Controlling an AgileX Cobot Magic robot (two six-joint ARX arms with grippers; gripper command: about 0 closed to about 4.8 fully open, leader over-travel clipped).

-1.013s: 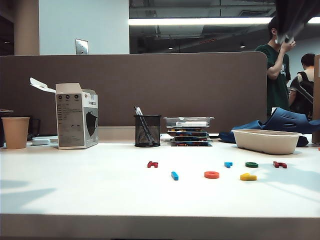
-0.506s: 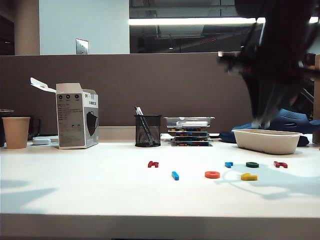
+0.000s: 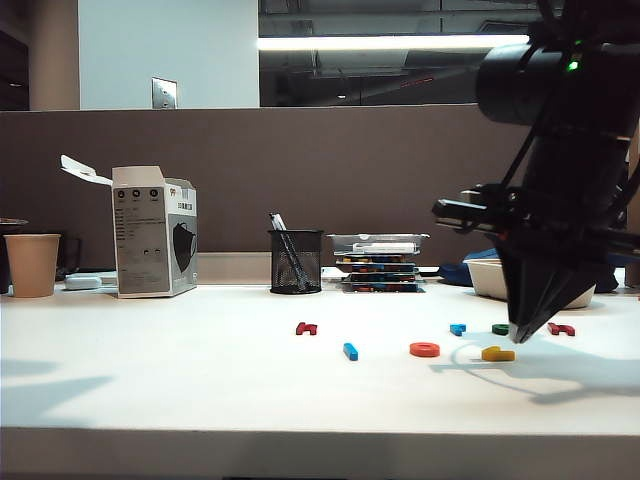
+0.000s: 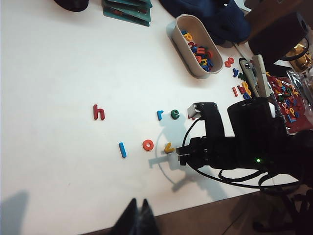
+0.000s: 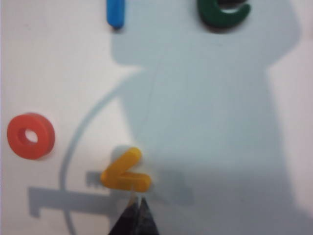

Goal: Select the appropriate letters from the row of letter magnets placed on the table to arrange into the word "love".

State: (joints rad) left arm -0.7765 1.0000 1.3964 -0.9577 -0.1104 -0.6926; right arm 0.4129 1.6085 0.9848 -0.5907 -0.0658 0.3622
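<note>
the right gripper [image 5: 136, 208] has its jaws pinched together with nothing between them, the tips hanging just beside the yellow v [image 5: 124, 172] and close over the bench [image 3: 200, 380]. the left gripper [image 4: 139, 215] is also closed and empty, held high and well apart from the letters.

the risk, as i judge it: with the jaws closed so near the v, a further drop would nudge or skid the little magnet rather than take it, twisting it out of line with the orange o [image 5: 30, 135] beside it. the green e [image 5: 222, 12] lies just past the v, next to the light blue letter [image 5: 115, 12] and a dark red one [image 3: 560, 328], so a loose approach could catch the wrong piece. being flat and tiny, the e could slip out of a pinch.

the blue l [image 4: 122, 149], o and v sit in a front line; e waits in the row behind, and the other dark red letter [image 4: 99, 112] lies off to the side.

containers: the oval tub [image 4: 182, 43] holds a heap of spare coloured letters. the mesh pen cup [image 3: 295, 262] holds pens. the paper cup [image 3: 31, 265] and the opened box [image 3: 152, 232] show no contents.
</note>
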